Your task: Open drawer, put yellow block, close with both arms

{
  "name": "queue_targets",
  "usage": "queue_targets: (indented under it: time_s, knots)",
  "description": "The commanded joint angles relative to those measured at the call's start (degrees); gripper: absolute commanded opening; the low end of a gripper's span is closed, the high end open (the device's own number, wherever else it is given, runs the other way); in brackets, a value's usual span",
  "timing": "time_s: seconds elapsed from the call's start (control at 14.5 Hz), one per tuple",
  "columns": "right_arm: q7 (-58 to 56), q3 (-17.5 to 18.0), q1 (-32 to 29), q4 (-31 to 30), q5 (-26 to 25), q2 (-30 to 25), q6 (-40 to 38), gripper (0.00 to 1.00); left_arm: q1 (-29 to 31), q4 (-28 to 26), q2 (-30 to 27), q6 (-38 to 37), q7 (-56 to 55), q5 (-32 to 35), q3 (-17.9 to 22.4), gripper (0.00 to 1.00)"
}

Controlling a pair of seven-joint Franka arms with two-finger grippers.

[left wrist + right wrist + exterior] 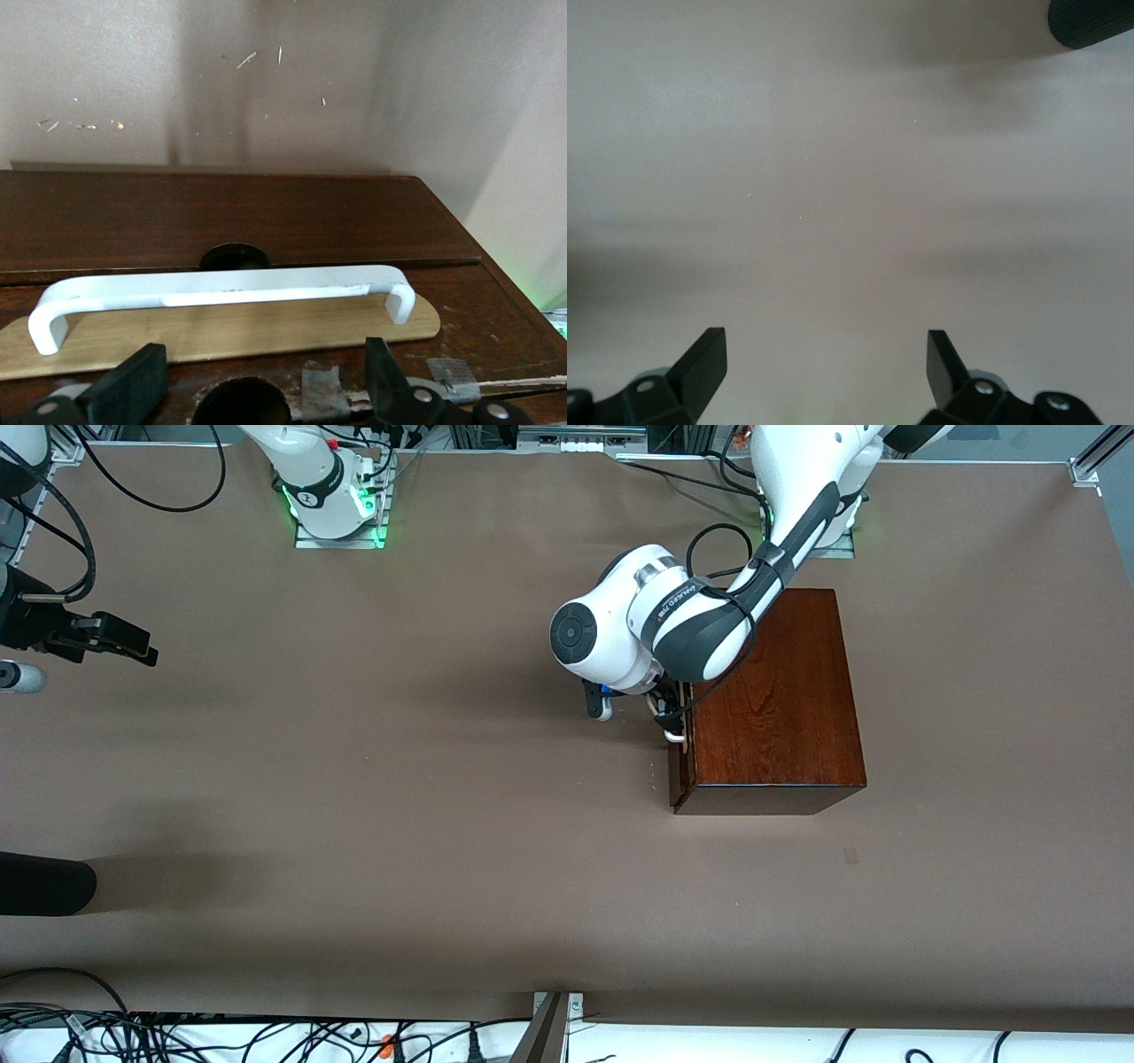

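Note:
The drawer (681, 766) sits closed in the dark mahogany box (771, 700), its reddish-brown front facing the right arm's end of the table. Its white U-shaped handle (221, 290) lies just ahead of my left gripper (261, 382). That gripper is open, with its fingers (133, 385) spread wide in front of the drawer front and holding nothing. From the front camera my left gripper (671, 722) is mostly hidden under its wrist. My right gripper (133, 642) waits open over bare table at the right arm's end. The yellow block is out of view.
A black rounded object (44, 883) juts in at the table's edge at the right arm's end, and it also shows in the right wrist view (1094, 22). The small grey rounded piece beside the right gripper is part of that arm's hand. Brown table (399, 779) stretches between the arms.

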Motion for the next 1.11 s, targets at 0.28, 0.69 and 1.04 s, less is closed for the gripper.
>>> queue_targets:
  time_s: [0.28,0.69,1.04]
  knots:
    - [0.5,0.2,-0.1,1.2,0.1,0.4,-0.4,1.0,-7.9,3.7,-1.3,-0.5,-20.3,0.7,-0.1,1.0]
    - [0.5,0.2,-0.1,1.2,0.1,0.4,-0.3,1.0,-7.4,9.2,-6.4,-1.0,-55.0,-7.0,-0.6,1.0]
    - [0.5,0.2,-0.1,1.2,0.1,0.5,-0.3,1.0,-0.4,9.3,-14.7,-1.2,-63.5,-9.3,-0.3,1.0]
